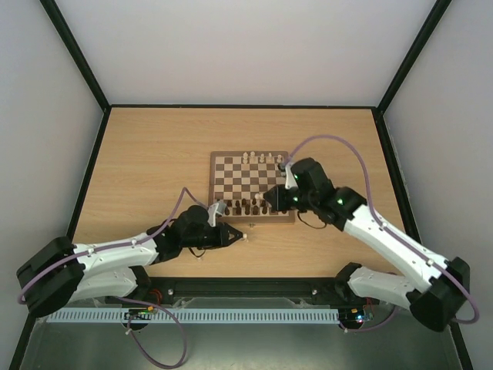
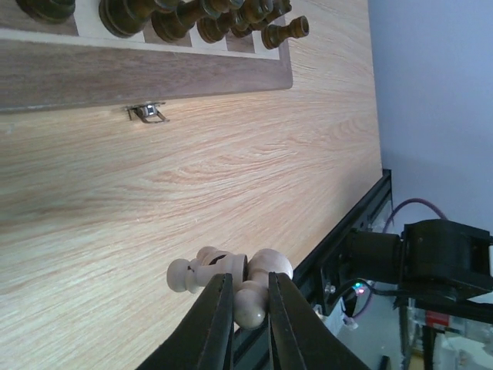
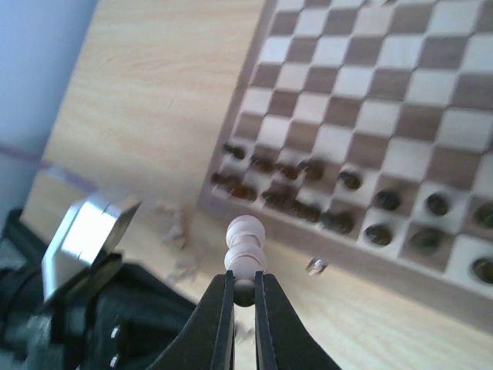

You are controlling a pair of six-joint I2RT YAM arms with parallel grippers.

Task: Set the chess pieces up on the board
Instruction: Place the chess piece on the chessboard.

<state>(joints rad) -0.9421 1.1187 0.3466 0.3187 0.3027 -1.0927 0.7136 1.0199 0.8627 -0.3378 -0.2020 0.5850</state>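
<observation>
- The left gripper is down at the table, just off the board's near border; its fingers are clamped on one pale chess piece
- A second pale piece lies on its side touching the held one; whether a third is tucked in among them, I cannot tell
- The right gripper is closed on one pale pawn, held by its head and raised close to the board's near edge
- Dark pieces crowd the two near rows of the board, more than a dozen, too blurred to count exactly; they stand between both grippers and the far side
- Four or five pale pieces already stand in the far row; too small to count surely
- One metal clasp sits on the near border
</observation>
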